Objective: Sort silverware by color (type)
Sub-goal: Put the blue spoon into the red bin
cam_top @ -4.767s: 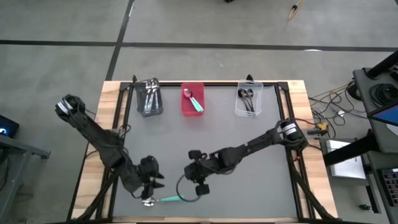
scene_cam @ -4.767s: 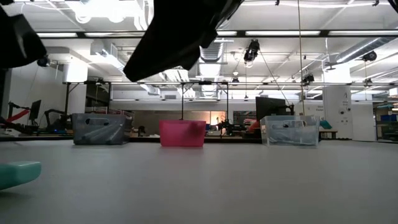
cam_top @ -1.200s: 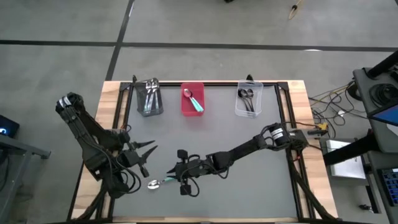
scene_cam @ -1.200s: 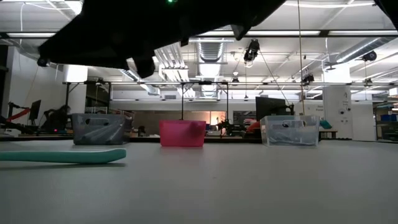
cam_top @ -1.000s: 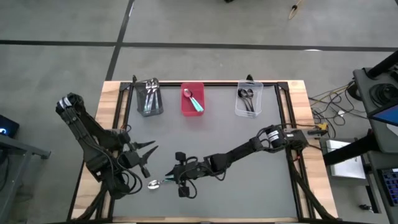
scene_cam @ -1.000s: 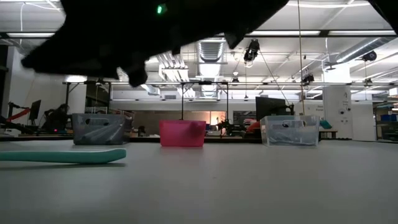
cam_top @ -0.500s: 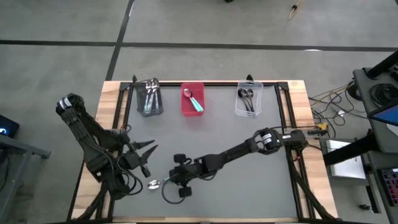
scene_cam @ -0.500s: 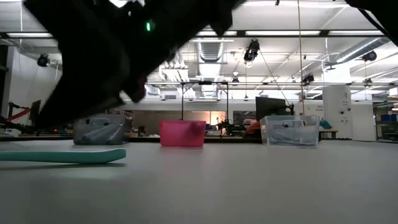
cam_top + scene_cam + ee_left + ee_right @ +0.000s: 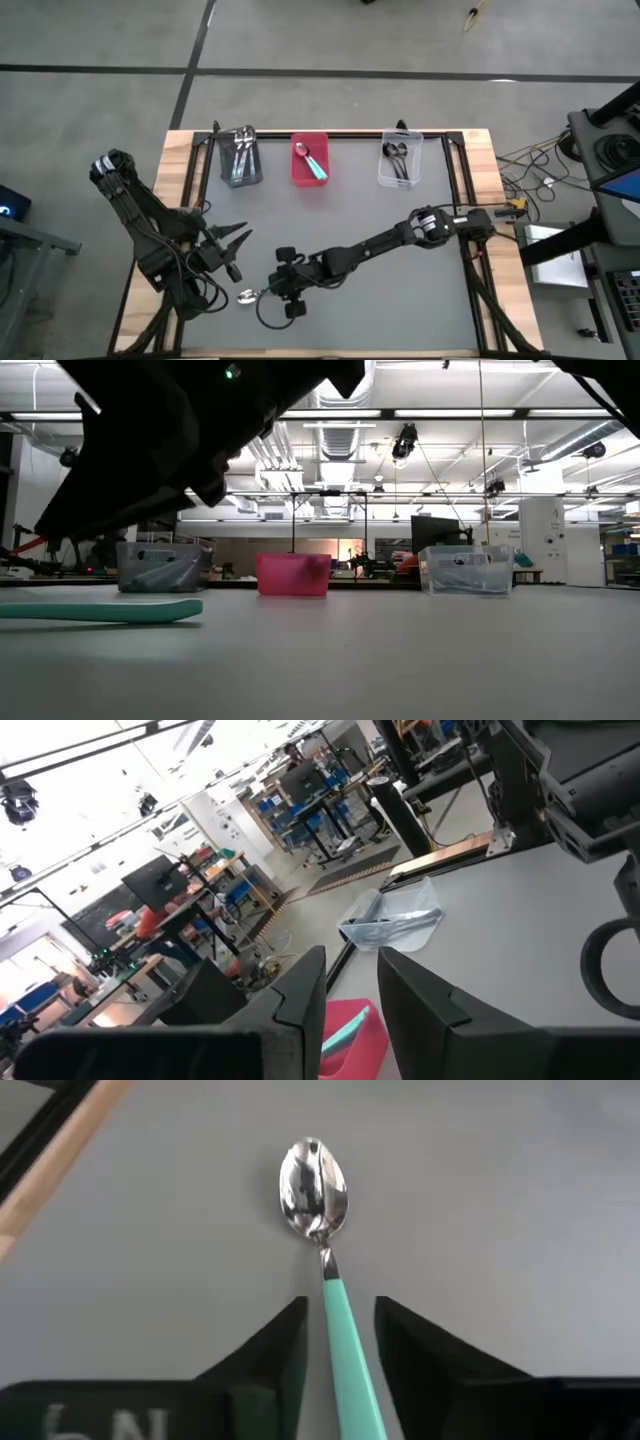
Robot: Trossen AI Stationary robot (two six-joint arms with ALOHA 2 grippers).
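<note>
On the grey bench [image 9: 400, 240], near its front edge and well apart from the red bin [image 9: 309, 160], lies the teal-handled spoon [image 9: 322, 1230], bowl up and flat. We see our right end effector [image 9: 275, 288] over it, fingers [image 9: 268, 1355] parted and straddling the teal handle just behind the neck; nothing is gripped yet. To do this pick well, we judge we should keep the handle centred between the fingers, come down until the tips nearly meet the bench, then close squarely so the thin handle does not roll or slip out. That spoon probably belongs in the red bin, where another teal spoon [image 9: 315, 168] already lies. Our right arm stretches low across the bench towards the spoon. Our left end effector [image 9: 232, 247] waits just beside the spoon, raised, fingers apart and empty.
</note>
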